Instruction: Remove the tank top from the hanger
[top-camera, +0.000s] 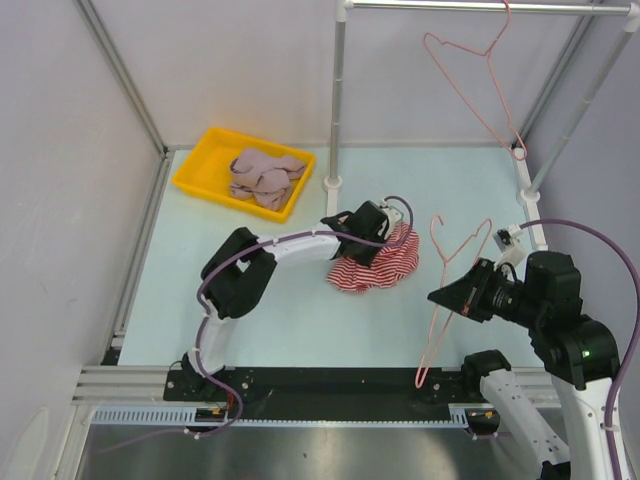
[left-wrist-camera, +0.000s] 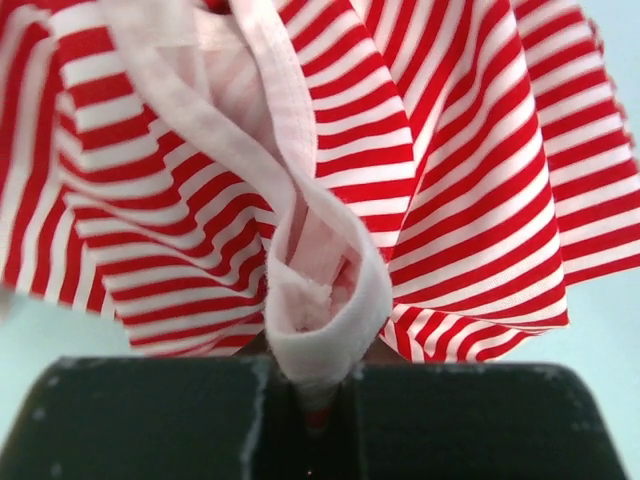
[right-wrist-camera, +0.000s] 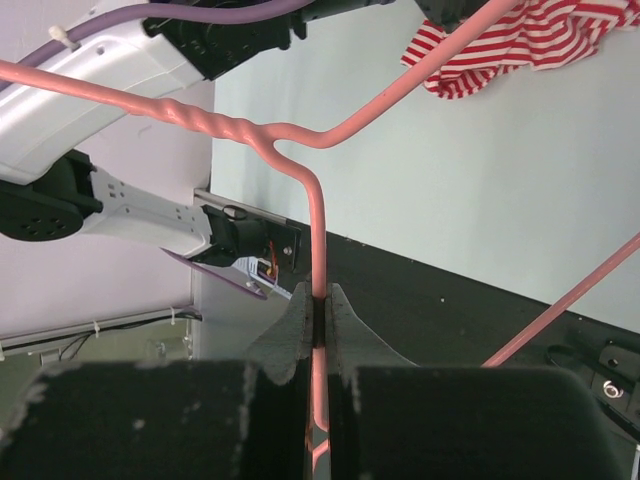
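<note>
The left gripper (left-wrist-camera: 318, 385) has its fingers pinched tight on a white hem fold of the red-and-white striped tank top (left-wrist-camera: 450, 180). The right gripper (right-wrist-camera: 318, 330) is clamped narrowly on the pink wire hanger (right-wrist-camera: 318, 240), below its twisted neck; the right wrist view shows that grip. The top view shows the tank top (top-camera: 375, 265) bunched on the table to the right of the yellow plastic tray (top-camera: 195, 158), off the hanger (top-camera: 432, 345), which is held farther right of the tray.
</note>
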